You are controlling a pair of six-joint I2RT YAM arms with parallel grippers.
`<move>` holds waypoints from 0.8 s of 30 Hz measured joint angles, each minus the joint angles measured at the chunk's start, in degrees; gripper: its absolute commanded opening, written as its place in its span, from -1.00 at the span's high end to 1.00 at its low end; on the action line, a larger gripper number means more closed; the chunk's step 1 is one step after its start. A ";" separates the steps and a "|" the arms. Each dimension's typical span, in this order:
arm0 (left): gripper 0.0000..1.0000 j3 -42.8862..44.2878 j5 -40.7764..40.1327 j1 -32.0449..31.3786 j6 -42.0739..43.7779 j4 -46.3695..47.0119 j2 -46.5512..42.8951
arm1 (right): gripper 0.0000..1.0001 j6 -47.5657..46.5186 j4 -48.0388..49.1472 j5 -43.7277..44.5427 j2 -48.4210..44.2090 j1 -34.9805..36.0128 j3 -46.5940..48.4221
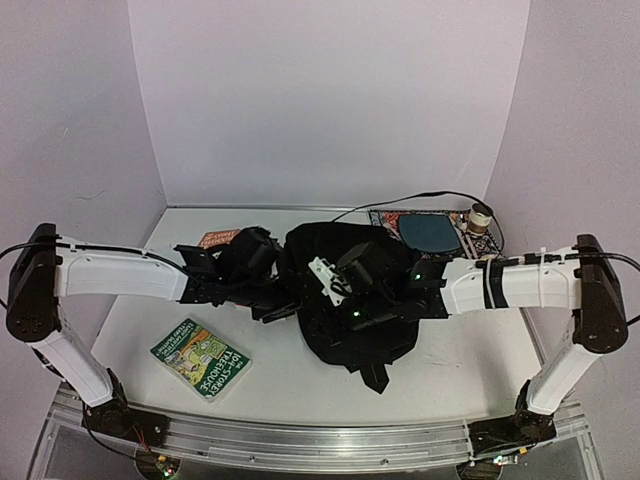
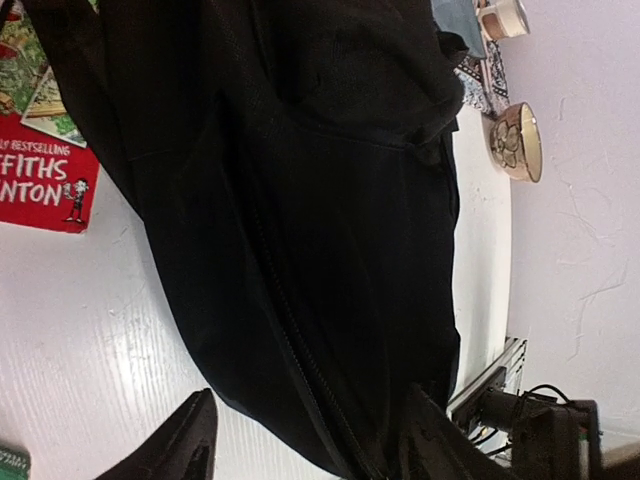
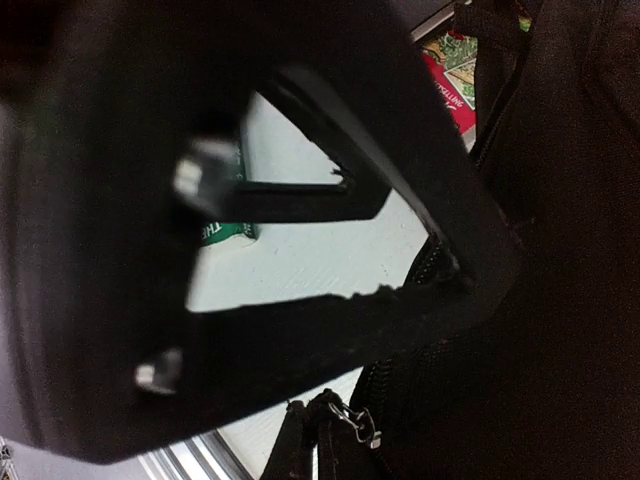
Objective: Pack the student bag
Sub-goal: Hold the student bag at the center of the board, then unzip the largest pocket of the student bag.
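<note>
The student bag (image 1: pixel 365 300) is a soft black backpack lying slumped in the middle of the table. Both grippers meet at its left side. In the left wrist view the bag (image 2: pixel 330 200) fills the frame and its zipper runs down between my left gripper's fingers (image 2: pixel 185 445). My left gripper (image 2: pixel 308 400) stands open astride the bag's lower edge, its right finger against the fabric. My right gripper (image 3: pixel 335 430) is shut on the bag's zipper pull (image 3: pixel 362 425), a metal ring on a dark tab. A blurred dark triangular part close to the lens hides much of the right wrist view.
A green book (image 1: pixel 200 358) lies on the table at the front left. A red book (image 1: pixel 222 238) sits behind the left arm, also seen as the red cover (image 2: pixel 40 185). A patterned mat (image 1: pixel 395 218) with a blue oval and a patterned cup (image 1: pixel 482 217) are at the back right.
</note>
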 measured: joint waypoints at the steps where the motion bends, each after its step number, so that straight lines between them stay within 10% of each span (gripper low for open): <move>1: 0.03 0.00 0.14 -0.20 -0.43 0.75 0.98 | 1.00 0.00 0.06 0.00 0.00 0.06 0.00; 7: 0.97 0.00 0.56 -1.13 -1.86 2.80 4.10 | 1.00 -0.25 0.11 0.31 -0.02 0.07 -0.14; 24: 1.00 -5.64 2.29 5.33 1.74 2.79 -8.58 | 1.00 -9.80 -6.63 13.97 -20.52 -1.68 -13.88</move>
